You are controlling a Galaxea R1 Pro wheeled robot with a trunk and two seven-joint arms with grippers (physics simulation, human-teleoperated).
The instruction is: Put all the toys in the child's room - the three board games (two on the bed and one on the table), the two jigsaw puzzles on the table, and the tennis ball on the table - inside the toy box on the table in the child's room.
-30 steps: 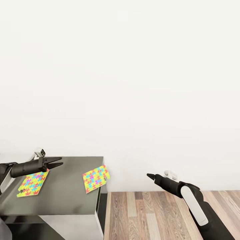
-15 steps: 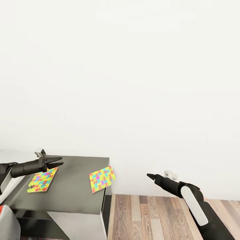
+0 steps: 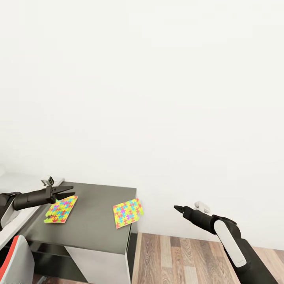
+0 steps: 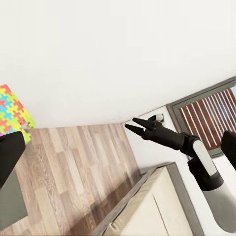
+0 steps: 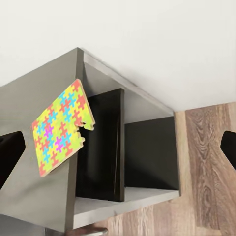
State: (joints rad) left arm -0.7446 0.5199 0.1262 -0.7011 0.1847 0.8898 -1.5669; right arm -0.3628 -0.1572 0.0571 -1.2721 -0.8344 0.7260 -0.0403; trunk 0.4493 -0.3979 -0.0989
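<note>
Dark-grey laminate covers the low corner section of the bench [image 3: 94,221], and both jigsaw puzzles lie on it. One jigsaw puzzle [image 3: 61,209] rests flat near the bench's left side, just under the left gripper [image 3: 68,191], whose fingers are wide open with nothing between them. The second jigsaw puzzle [image 3: 128,213] sits at the right edge of the bench with one corner hanging out past that edge; the right wrist view shows the overhang above an open shelf cavity [image 5: 105,147] in the bench's side. The right gripper [image 3: 176,208] hovers over the wood-plank floor [image 3: 177,256], well apart from the bench; its fingers are clearly parted and hold nothing. A red-and-white chair [image 3: 15,262] stands near the bench's front left corner. The toy box is not visible from here.

The step in hand seems to be picking up a puzzle. A thin flat square is hard to pinch off a surface, so the overhanging one is probably the easier grasp: the right fingers could come in level with the bench top and close on the exposed corner. A hasty nudge may tip it off the edge onto the floor.
</note>
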